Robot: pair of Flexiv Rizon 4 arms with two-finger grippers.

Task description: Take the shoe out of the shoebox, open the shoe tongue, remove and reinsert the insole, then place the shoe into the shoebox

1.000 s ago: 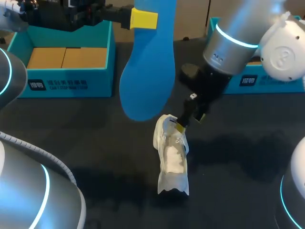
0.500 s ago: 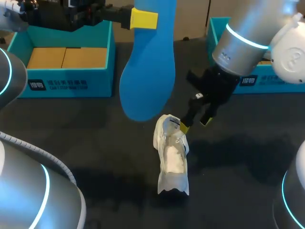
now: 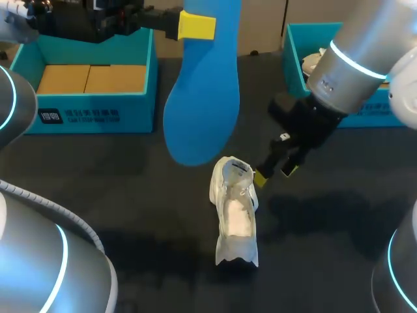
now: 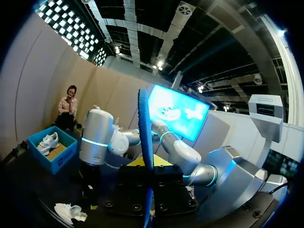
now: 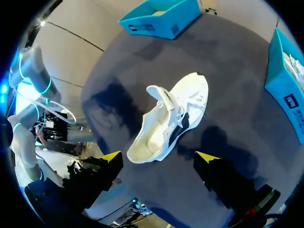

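Over table (image 3: 117, 189), left end effector (image 3: 207, 26) clamps blue insole (image 3: 199, 117); right end effector (image 3: 273, 174) spread, empty, beside shoe (image 3: 236, 218).

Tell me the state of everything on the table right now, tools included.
shoe: on the table, tongue lifted open.
left tool: shut on the insole.
insole: out of the shoe, hanging upright from the left tool.
right tool: open, beside the shoe, not touching.
left shoebox: open, no shoe visible inside.
right shoebox: open, second shoe inside.
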